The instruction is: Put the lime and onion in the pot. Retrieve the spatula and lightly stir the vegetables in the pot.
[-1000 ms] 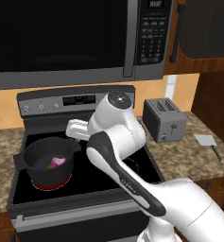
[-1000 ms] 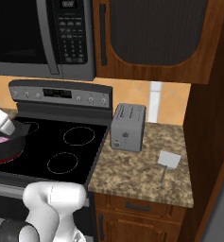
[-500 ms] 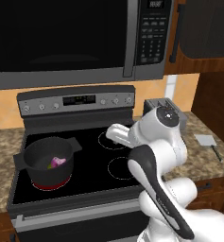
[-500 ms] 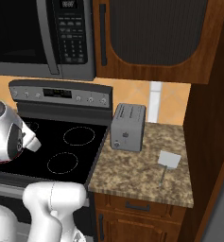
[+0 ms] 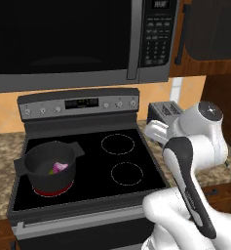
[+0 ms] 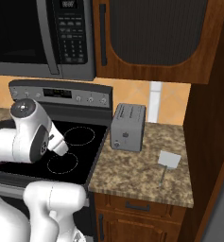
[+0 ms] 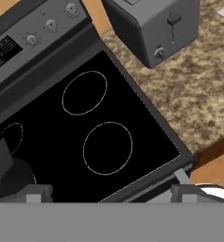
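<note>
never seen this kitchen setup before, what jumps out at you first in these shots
The big white robot arm dominates, bent over the right side of the black stovetop, its fingers spread wide with nothing between them. On the front left burner sits the dark pot, with the pink onion inside it. To the right, a grey toaster stands on the speckled counter, and the pale spatula lies further right.

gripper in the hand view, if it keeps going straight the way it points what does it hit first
Probably the black stove top, near the front right burner ring centred ahead of the open gripper. Nothing stands between; depth is hard to judge.
</note>
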